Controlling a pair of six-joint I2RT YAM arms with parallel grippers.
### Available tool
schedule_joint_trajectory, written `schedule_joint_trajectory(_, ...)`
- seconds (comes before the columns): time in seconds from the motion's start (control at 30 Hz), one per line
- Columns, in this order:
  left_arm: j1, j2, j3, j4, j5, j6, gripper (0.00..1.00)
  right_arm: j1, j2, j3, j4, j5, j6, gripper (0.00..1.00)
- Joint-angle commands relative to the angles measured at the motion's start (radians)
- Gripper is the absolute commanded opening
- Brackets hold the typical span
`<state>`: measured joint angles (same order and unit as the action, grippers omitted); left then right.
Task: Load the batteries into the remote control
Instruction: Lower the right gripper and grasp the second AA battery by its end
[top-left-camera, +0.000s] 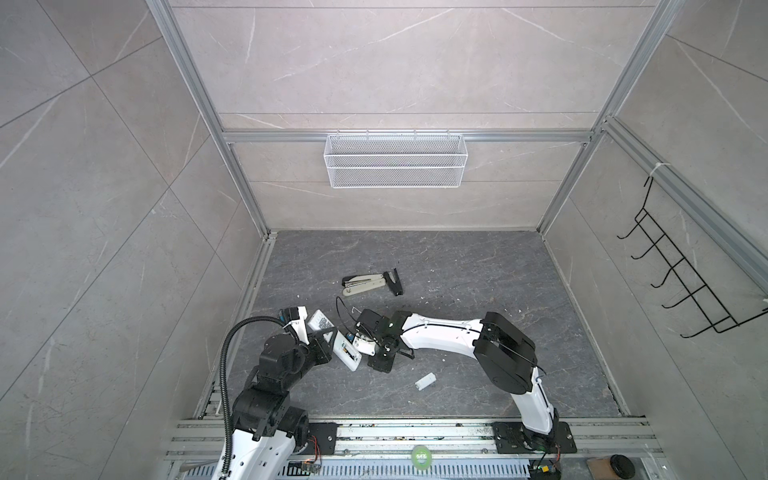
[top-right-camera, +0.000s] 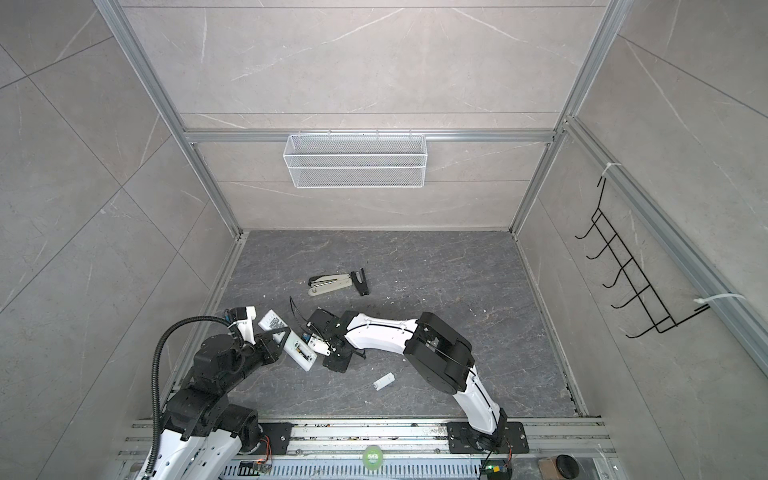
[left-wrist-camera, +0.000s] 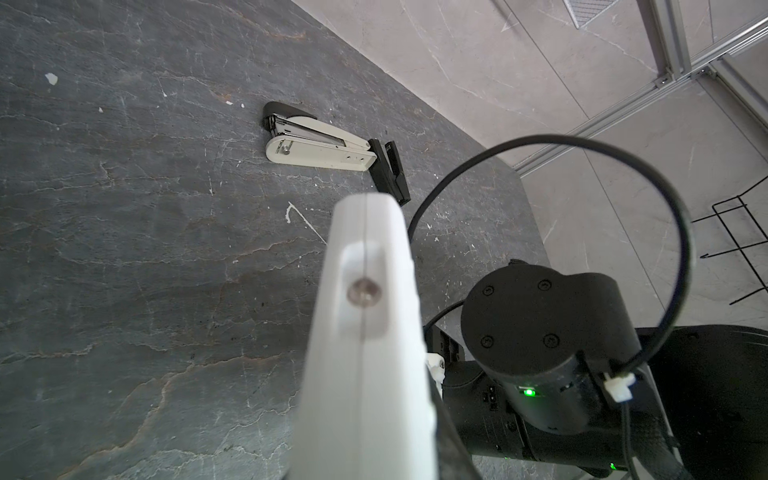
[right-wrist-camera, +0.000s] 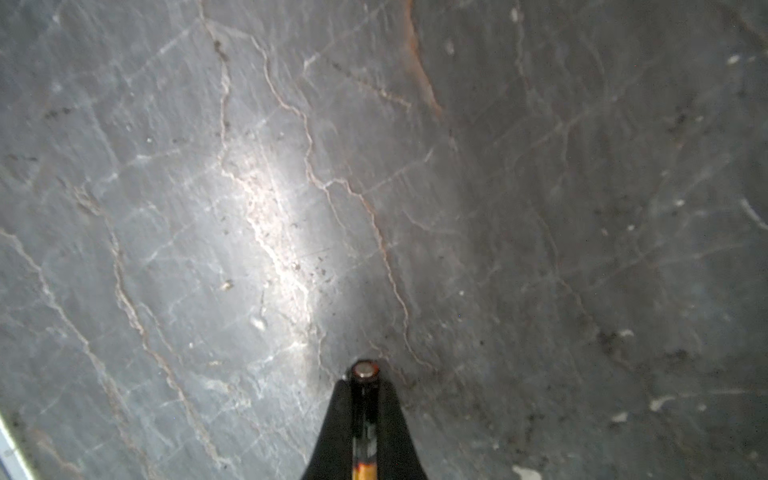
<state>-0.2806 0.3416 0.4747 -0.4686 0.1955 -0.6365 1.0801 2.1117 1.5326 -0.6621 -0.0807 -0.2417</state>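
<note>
My left gripper (top-left-camera: 324, 337) is shut on the remote control (top-left-camera: 347, 353), a long white bar held back side up, well above the dark floor at the left. A dark open slot shows in its near end. In the left wrist view the remote control (left-wrist-camera: 365, 332) is seen end-on and hides the jaws. My right gripper (top-left-camera: 380, 360) hangs close beside the remote's near end, pointing down at the floor. In the right wrist view its black fingers (right-wrist-camera: 338, 428) are shut on a thin black battery (right-wrist-camera: 364, 399) with a copper band. Another battery is visible in the remote's slot.
A small white cover piece (top-left-camera: 424, 380) lies on the floor to the right of the grippers. Farther back lie a beige-and-black stapler (top-left-camera: 363, 284) and a black clip-like tool (top-left-camera: 393, 281). A white wire basket (top-left-camera: 395, 160) hangs on the back wall. A black hook rack (top-left-camera: 681, 270) is on the right wall.
</note>
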Motion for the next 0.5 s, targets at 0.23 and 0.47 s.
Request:
schedule_joint_trajectory(0.23, 0.005, -0.003, 0.016, 0.183, 0.211, 0.012, 0.00, -0.033, -0.191, -0.130, -0.104, -0.067, -0.268, 0.00)
schedule_joint_trajectory(0.47, 0.005, 0.057, 0.030, 0.270, 0.379, 0.024, 0.00, -0.060, -0.210, -0.134, -0.139, -0.147, -0.358, 0.00)
